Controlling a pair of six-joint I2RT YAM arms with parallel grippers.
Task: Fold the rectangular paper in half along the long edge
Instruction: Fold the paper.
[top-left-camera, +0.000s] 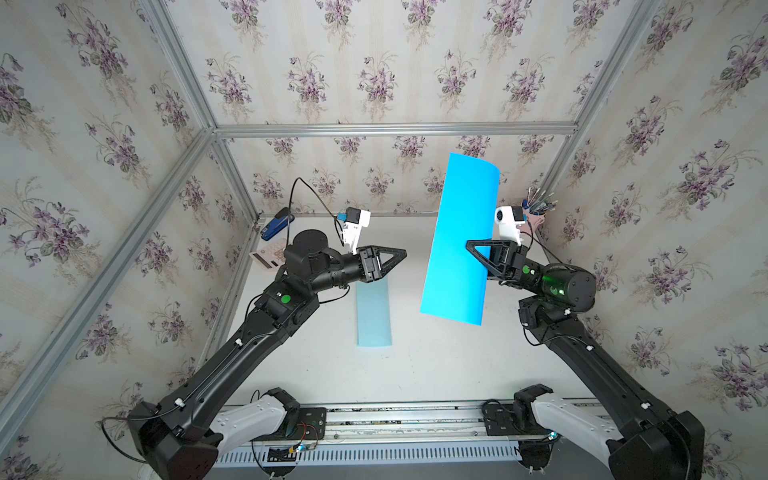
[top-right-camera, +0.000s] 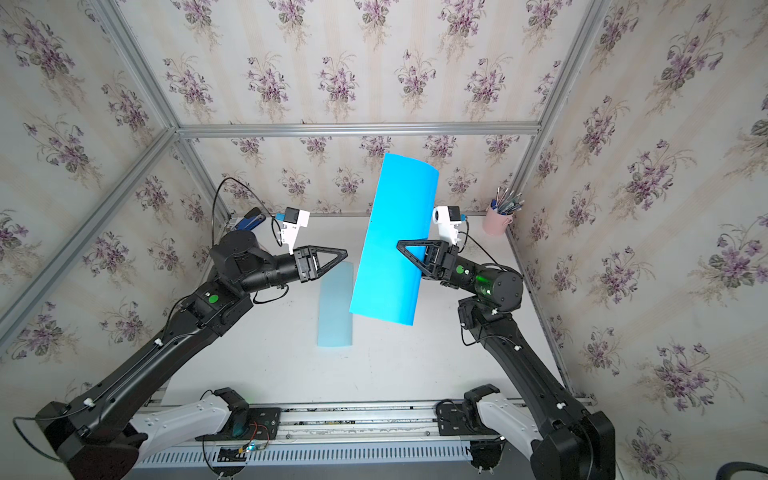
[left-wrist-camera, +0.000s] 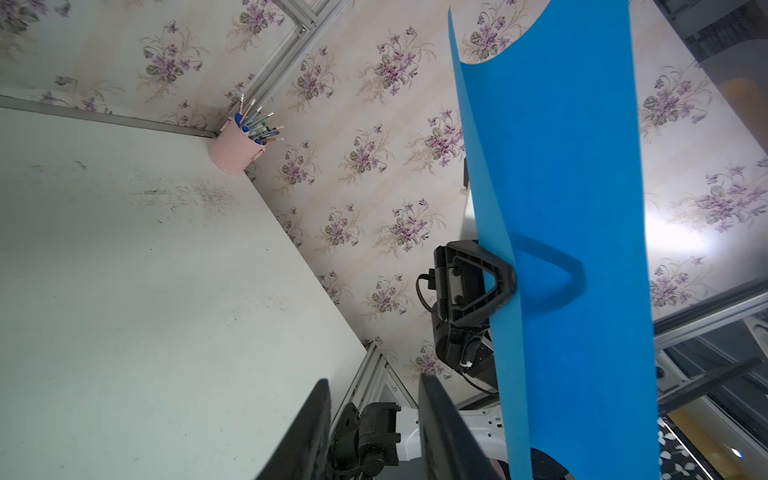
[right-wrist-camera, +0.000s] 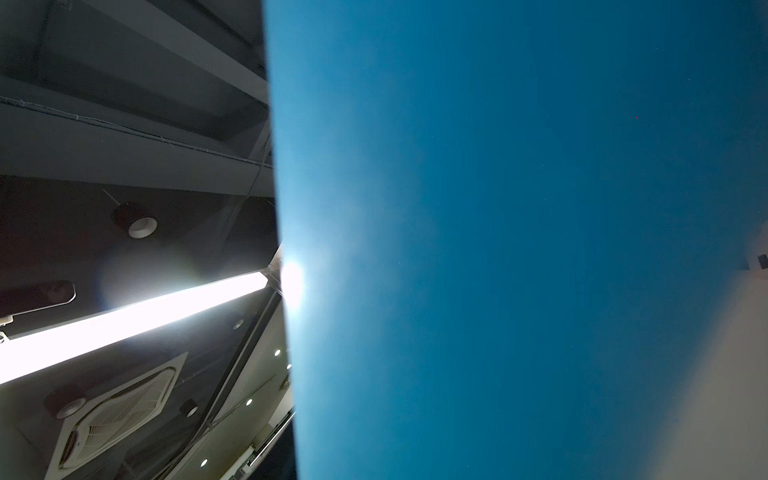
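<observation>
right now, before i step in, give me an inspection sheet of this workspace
surface: white table, faint dark scuffs in the left wrist view; a pale blue patch lies on it, sheet or tint cannot tell
job's things: blue paper held in the air, bowed, no crease seen
clutter: stapler and calculator at the far left corner; pink pen cup at the far right corner
grippers: left gripper open, empty; right gripper part open, the blue paper between its fingers, reaching in from a long edge
cables: black cable loops above the left wrist camera; loose wires at the base rail
surroundings: floral wallpaper, aluminium frame
</observation>
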